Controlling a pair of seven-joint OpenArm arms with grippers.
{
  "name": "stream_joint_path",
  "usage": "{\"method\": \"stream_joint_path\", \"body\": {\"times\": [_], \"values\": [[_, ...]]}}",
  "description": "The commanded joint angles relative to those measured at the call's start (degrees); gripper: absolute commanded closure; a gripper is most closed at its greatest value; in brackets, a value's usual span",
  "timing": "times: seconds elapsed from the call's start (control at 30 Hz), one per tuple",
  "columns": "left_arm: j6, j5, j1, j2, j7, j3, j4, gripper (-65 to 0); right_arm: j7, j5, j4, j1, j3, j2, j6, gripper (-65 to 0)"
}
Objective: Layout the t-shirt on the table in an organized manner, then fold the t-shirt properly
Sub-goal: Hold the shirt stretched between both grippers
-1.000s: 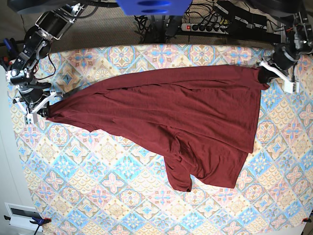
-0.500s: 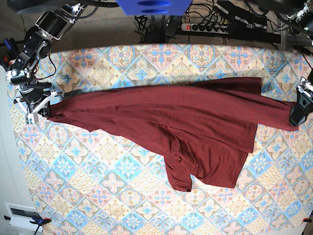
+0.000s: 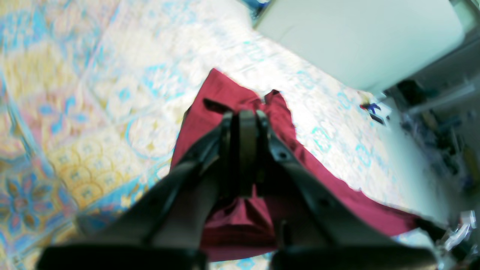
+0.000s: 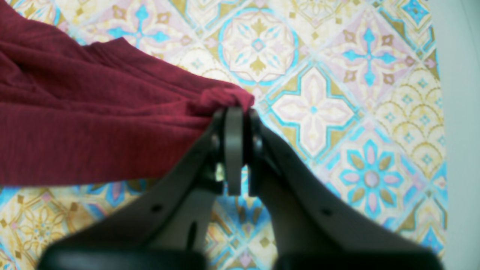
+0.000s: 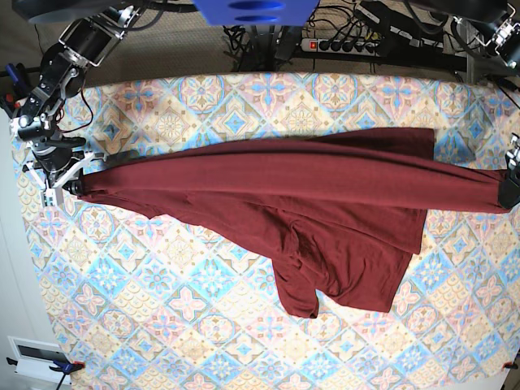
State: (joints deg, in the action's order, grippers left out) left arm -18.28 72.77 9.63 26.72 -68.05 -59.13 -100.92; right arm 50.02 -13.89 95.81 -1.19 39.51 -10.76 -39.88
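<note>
1. While both grippers stay clamped on it, the maroon t-shirt [image 5: 309, 211] stretches across the tile-pattern table [image 5: 203, 325], its lower half bunched.
2. My right gripper [image 4: 235, 112] pinches one end.
3. My left gripper [image 3: 242, 116] bites the other; blurry, probably a hem.
4. Soft, light knit: I grab corners, pull gently.
</note>
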Motion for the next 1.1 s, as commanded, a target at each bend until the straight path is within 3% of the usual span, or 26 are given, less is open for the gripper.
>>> {"method": "stream_joint_path", "body": {"times": [0.0,0.23,0.43,0.7,0.9,1.07], "values": [[-0.3,0.2,-1.8,1.0,1.8,-0.2,1.2,0.0,-1.4,-0.9,0.9,0.8,0.3,-1.1,0.2,0.0],[-0.4,-9.5,-8.3,-1.8,2.0,7.0,11.2,0.0,-1.4,-0.9,0.9,0.8,0.3,-1.1,0.2,0.0],[-0.4,-15.8,-8.6,-5.4,2.0,13.9,12.1,0.0,-1.4,-0.9,0.9,0.8,0.3,-1.1,0.2,0.0],[-0.4,-21.2,-4.4,-5.3,2.0,21.4,12.2,0.0,-1.4,-0.9,0.9,0.8,0.3,-1.1,0.2,0.0],[-0.4,-28.9,-3.3,-2.7,2.1,29.3,12.3,-2.1,-1.4,-0.9,0.9,0.9,0.3,-1.1,0.2,0.0],[0.0,-30.0,-3.3,-1.1,2.1,32.0,12.3,-4.9,-1.2,-0.9,0.9,0.9,0.3,-1.1,0.2,0.0]]}}
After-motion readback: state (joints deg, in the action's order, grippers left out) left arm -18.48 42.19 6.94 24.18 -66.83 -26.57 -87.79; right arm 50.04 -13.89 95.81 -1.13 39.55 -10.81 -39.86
